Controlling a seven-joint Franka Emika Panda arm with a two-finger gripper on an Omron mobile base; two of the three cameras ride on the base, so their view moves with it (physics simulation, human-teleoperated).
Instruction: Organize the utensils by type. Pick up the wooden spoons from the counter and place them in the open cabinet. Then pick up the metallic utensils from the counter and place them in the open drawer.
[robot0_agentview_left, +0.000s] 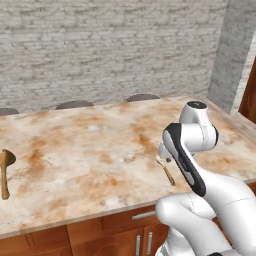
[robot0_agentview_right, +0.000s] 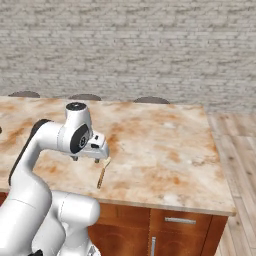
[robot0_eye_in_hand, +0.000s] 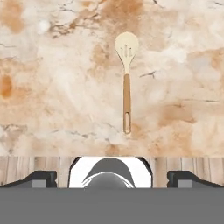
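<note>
A pale wooden spoon (robot0_eye_in_hand: 127, 83) with a slotted bowl lies flat on the marbled counter (robot0_agentview_left: 90, 150), close to its front edge. My gripper (robot0_eye_in_hand: 112, 179) hangs open right above this spoon (robot0_agentview_left: 167, 171), with nothing between its fingertips (robot0_eye_in_hand: 41, 178). From the right, the spoon (robot0_agentview_right: 102, 172) pokes out just under the gripper (robot0_agentview_right: 86, 159). A second, darker wooden spoon (robot0_agentview_left: 4, 172) rests at the counter's far left edge. The metallic utensils, the cabinet and the open drawer are out of view.
Reddish-brown drawer fronts with silver handles (robot0_agentview_left: 144, 215) (robot0_agentview_right: 180, 220) sit shut below the counter's front edge. Dark stool tops (robot0_agentview_left: 74, 104) line the far side before a grey brick wall. Wood floor (robot0_agentview_right: 235, 165) lies beyond the counter's right end.
</note>
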